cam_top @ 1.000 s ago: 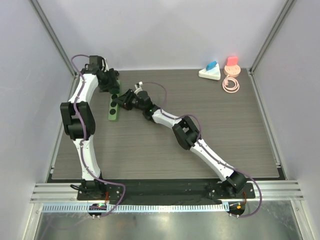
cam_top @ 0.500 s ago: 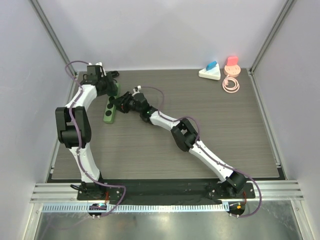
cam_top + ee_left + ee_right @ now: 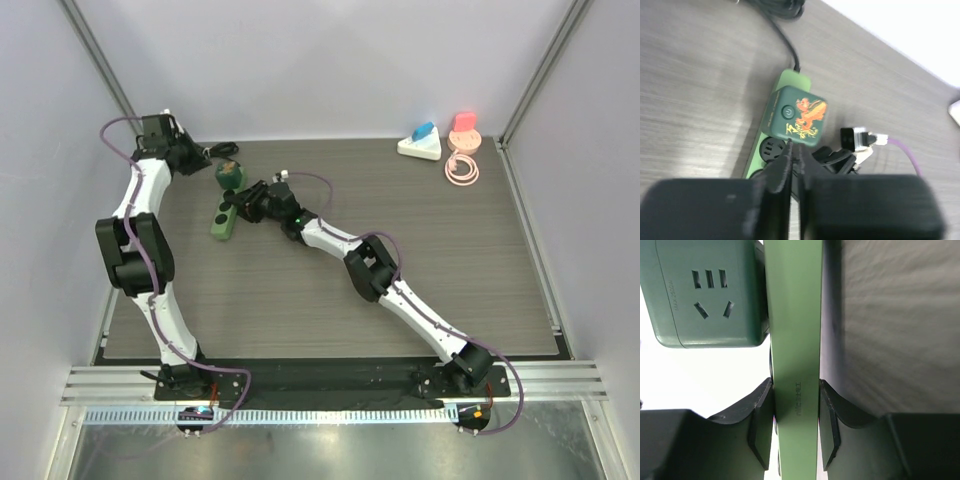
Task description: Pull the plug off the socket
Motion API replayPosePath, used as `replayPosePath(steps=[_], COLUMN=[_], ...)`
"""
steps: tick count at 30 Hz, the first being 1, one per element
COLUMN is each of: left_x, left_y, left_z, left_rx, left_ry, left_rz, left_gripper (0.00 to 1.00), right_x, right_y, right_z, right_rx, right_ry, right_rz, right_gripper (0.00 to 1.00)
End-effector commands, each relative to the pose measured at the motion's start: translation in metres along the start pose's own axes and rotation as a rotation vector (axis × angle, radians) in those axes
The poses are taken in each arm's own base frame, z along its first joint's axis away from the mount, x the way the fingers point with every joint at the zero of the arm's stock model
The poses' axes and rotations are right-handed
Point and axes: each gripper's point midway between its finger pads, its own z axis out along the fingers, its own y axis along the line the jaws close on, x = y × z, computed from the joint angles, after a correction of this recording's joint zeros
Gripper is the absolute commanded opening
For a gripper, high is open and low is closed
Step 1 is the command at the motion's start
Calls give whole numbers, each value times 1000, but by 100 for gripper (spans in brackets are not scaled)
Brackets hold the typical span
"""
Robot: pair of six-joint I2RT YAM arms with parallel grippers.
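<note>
The plug (image 3: pixel 796 116) is a dark green cube with an orange dragon print, and it sits on the far end of the light green socket strip (image 3: pixel 790 80). In the top view the plug (image 3: pixel 229 175) caps the strip (image 3: pixel 220 222). My left gripper (image 3: pixel 795 150) is shut and empty, pulled back just short of the cube; the top view shows it (image 3: pixel 200 157) to the cube's upper left. My right gripper (image 3: pixel 796 390) is shut on the socket strip (image 3: pixel 795 315), its pads flat on the socket face and the underside. The plug (image 3: pixel 707 295) shows beside the strip.
A black cable (image 3: pixel 785 40) runs from the strip's far end toward the back wall. A white and blue wedge (image 3: pixel 420 143), a pink block (image 3: pixel 463 125) and a coiled pink cord (image 3: pixel 461 168) lie at the back right. Side walls close in on both sides.
My left gripper has come off the cube plug, snapped shut and drawn back to the upper left. The strip has swung slightly, with the plug still on its end. The right grip is unchanged.
</note>
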Motion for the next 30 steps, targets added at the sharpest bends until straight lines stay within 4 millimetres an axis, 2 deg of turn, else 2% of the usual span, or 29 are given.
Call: replayPosePath(steps=[1,2,4,7,9,10,11,12,14,15,20,22,23,24,30], left_x=[-23,-18,-12,-5,-7,-1,-9,-10,-11,-11,3,9,13,21,30], left_y=[-32,-28,-19,-29,-42,-49,-53,-53,-44,-41,-26,-30,-22,-23,-26], left_z=[-25,-24,-20,-17,-17,-14,-13,-11,-2,1,26,32,40,43,58], left_rx=[31,15,-8,81,155,207,216,210,159,149,80,67,21,2,-19], left_ry=[-88,-84,-66,-27,-10,23,16,23,56,62,125,130,136,157,156], left_rz=[71,90,85,90,108,115,124,143,157,178,200,233,245,261,290], left_gripper=[0,0,0,0,18,30,48,52,85,91,89,88,88,88,83], right_x=[-46,-48,-49,-45,-43,-43,-42,-42,-38,-37,-33,-32,-33,-32,-32], right_y=[-96,-89,-92,-90,-91,-91,-89,-89,-89,-91,-88,-89,-89,-88,-89], right_z=[-10,-11,-11,-10,-11,-11,-11,-11,-12,-12,-13,-13,-13,-13,-14], right_rx=[289,286,286,265,269,269,256,256,251,248,226,219,217,215,210], right_ry=[-138,-143,-147,-121,-110,-108,-101,-97,-79,-71,-45,-34,-30,-29,-19], right_rz=[-16,-22,-30,-46,-75,-81,-90,-95,-95,-92,-102,-96,-95,-95,-94], right_gripper=[1,1,1,1,1,1,1,1,1,1,1,1,1,1,1])
